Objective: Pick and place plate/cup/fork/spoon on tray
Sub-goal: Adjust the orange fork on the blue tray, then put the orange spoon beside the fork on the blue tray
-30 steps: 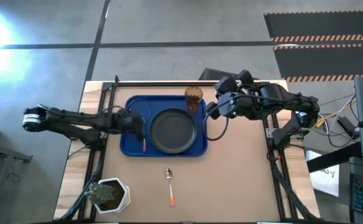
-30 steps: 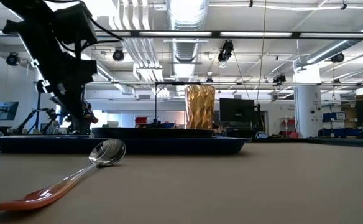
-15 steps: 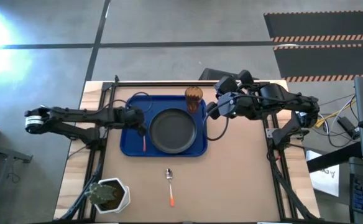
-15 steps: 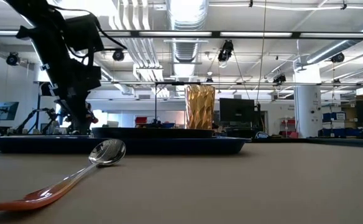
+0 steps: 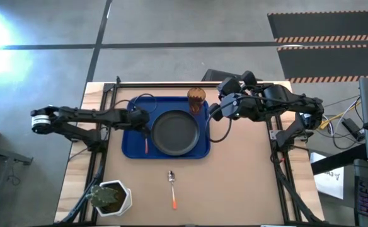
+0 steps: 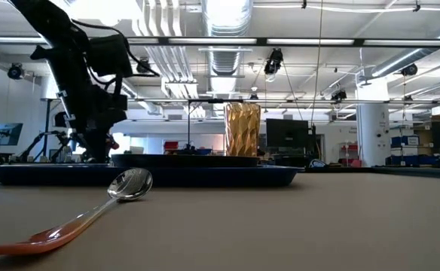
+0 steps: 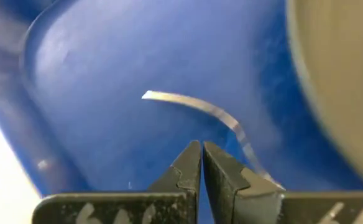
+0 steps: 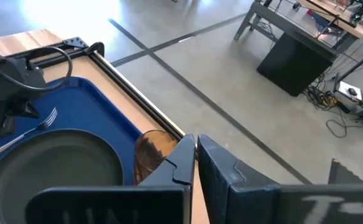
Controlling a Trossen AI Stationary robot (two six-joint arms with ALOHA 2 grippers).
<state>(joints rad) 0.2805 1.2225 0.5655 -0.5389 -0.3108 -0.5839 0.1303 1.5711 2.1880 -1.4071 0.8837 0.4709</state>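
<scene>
Plate (image 5: 174, 132), cup (image 5: 196, 99) and fork (image 5: 147, 142) sat on the tray (image 5: 133, 148) while the spoon (image 5: 171, 187) lay on the table (image 5: 247, 176), the left gripper (image 7: 201, 160) above the fork and the right gripper (image 8: 195, 155) beside the cup, both pinched closed on nothing.

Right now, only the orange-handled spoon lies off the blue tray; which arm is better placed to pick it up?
Probably left. The left gripper hovers shut over the blue plastic tray, nearer the orange-handled spoon on the table. The right gripper, also shut, waits by the amber ribbed cup, farther away.
</scene>
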